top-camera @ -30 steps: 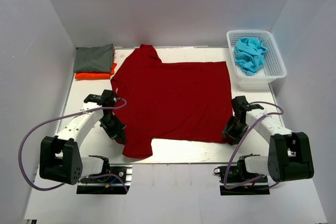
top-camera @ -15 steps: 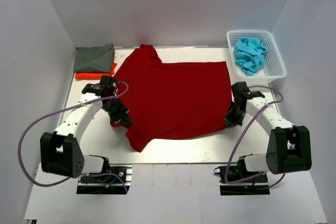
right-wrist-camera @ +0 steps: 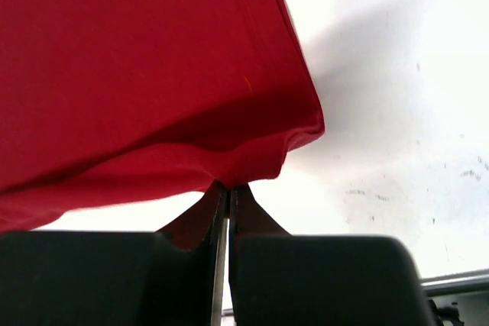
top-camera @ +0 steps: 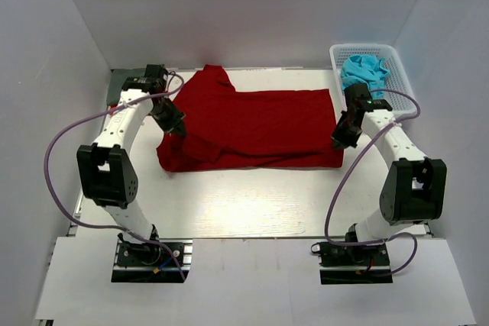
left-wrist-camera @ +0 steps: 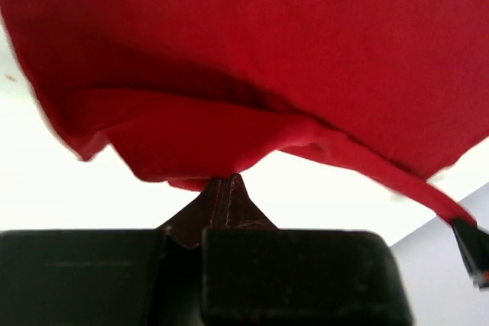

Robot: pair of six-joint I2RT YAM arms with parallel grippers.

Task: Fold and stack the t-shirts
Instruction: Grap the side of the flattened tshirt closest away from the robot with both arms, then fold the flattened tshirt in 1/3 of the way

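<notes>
One dark red t-shirt [top-camera: 252,127] lies across the upper middle of the top view on the white table [top-camera: 252,204], doubled over so that its lower edge is a fold line running left to right at about mid-frame. A second ago it lay spread flat, its near hem reaching far down the frame; since then that near half has been carried up-frame over the far half, baring a broad strip of table below it. The left gripper [top-camera: 174,124], which was low at the shirt's lower left corner, now sits at the upper left of the cloth, and the left wrist view shows the left gripper [left-wrist-camera: 228,185] with its jaws pressed together on a bunched edge of red fabric that hangs in a fold. The right gripper [top-camera: 341,139] has likewise climbed along the right edge; in the right wrist view the right gripper [right-wrist-camera: 227,188] is clamped on the shirt's corner, with the cloth draping away to the upper left. Both arms are now stretched up-frame. In the upper left corner the left arm crosses over the folded grey-green shirt [top-camera: 116,85], leaving only part of it showing. At the upper right, turquoise shirts [top-camera: 365,70] lie crumpled in the white lattice basket [top-camera: 403,82], unmoved.
</notes>
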